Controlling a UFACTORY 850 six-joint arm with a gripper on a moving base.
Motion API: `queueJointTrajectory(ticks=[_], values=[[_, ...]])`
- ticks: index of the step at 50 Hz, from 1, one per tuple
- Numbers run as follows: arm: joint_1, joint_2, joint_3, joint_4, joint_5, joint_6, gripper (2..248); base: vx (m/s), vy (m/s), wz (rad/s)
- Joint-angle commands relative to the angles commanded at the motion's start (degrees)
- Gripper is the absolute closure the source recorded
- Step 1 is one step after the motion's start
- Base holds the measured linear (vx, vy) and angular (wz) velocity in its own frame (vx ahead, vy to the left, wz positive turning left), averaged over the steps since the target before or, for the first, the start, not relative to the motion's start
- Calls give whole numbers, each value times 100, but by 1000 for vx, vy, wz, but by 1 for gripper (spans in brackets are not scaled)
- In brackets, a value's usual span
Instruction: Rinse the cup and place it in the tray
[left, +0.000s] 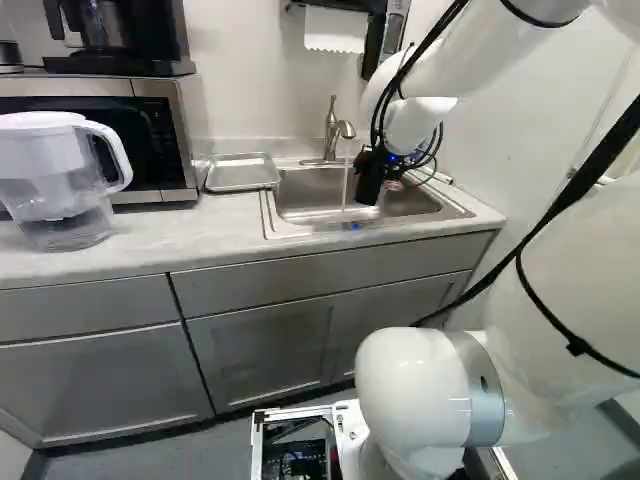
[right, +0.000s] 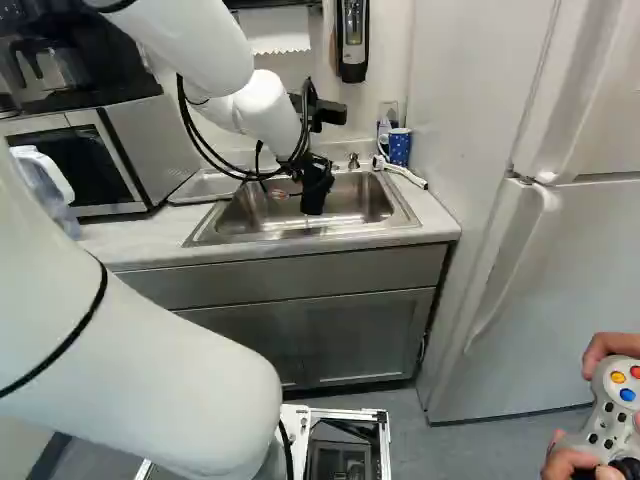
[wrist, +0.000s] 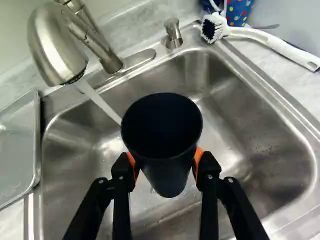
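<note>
Over the sink, my gripper appears as a dark shape beside the running water in the left base view. In the wrist view the gripper is shut on a dark cup, an orange pad on either side and the cup's mouth facing the camera. Water runs from the faucet towards the cup's rim; whether it lands in the cup or behind it, I cannot tell. The metal tray lies on the counter beside the sink, on the microwave side.
A white-handled brush and a blue patterned mug are at the sink's far corner from the tray. A water pitcher stands before the microwave. The fridge is to the right; hands hold a controller near it.
</note>
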Motion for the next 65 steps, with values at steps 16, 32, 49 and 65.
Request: queueJointTrajectory(ticks=[16,32,49,65], values=[[334,-277,-251,-758,-325,0,127,0,0,0],[637,-618,-571,-1455,-570,12,127,0,0,0],[665,-693,-643,-1501,-570,233,127,0,0,0],[665,-693,-643,-1501,-529,233,127,0,0,0]])
